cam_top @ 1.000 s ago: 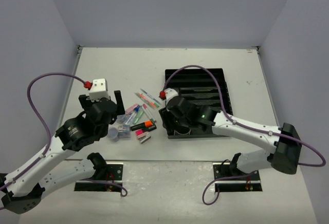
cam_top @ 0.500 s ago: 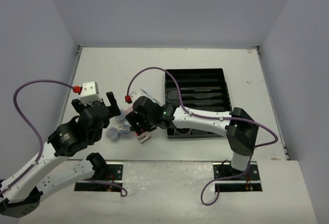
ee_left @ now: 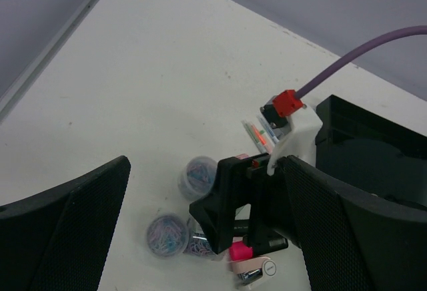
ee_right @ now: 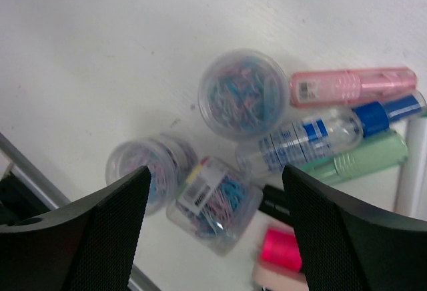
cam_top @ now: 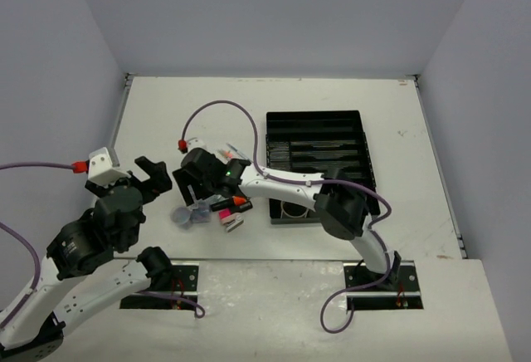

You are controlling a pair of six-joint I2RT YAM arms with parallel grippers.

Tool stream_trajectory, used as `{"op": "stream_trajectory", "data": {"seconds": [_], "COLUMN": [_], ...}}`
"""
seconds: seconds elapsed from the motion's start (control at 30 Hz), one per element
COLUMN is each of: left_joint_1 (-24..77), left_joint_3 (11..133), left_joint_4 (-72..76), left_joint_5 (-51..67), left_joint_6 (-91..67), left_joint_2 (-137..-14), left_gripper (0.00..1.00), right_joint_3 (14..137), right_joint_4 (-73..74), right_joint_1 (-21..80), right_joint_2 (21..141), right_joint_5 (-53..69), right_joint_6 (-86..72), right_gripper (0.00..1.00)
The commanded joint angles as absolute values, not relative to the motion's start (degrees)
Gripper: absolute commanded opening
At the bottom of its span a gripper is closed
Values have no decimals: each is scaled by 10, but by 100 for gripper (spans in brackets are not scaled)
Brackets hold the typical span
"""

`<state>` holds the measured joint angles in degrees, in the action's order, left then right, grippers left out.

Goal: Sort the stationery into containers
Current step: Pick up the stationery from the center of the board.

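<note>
White surface holds three clear tubs under the right gripper, jaws wide and empty. It should centre over one tub before closing; the left gripper is wide too.

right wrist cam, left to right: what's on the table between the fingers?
lower-left clear tub → upper clear tub → pink highlighter. Left out because they overlap these sideways: labelled tub, blue-capped bottle, green highlighter.
</note>
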<state>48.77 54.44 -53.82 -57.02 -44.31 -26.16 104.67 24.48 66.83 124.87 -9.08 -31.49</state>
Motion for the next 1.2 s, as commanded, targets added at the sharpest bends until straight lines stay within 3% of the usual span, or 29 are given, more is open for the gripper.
{"op": "stream_trajectory", "data": {"seconds": [0.0, 0.5, 0.6, 0.83, 1.17], "left_joint_1": [487, 481, 480, 479, 478], "left_joint_3": [537, 531, 529, 527, 525], "left_joint_4": [-529, -500, -495, -482, -478], "left_joint_5": [-594, -571, -567, -553, -549], "left_joint_6": [-463, -430, -424, -403, -399], "left_joint_2": [-253, -270, -270, -287, -281], "left_gripper": [100, 100, 100, 100, 100], "right_joint_3": [1135, 1250, 1250, 1222, 1149], "right_joint_4": [258, 303, 293, 235, 193], "right_joint_1": [671, 665, 665, 665, 606], "right_joint_2": [1296, 1413, 1412, 1388, 1275], "right_joint_5": [-107, -163, -171, -172, -154], "right_joint_6": [-292, -246, -238, -195, -190], "right_gripper": [83, 82, 76, 47, 45]}}
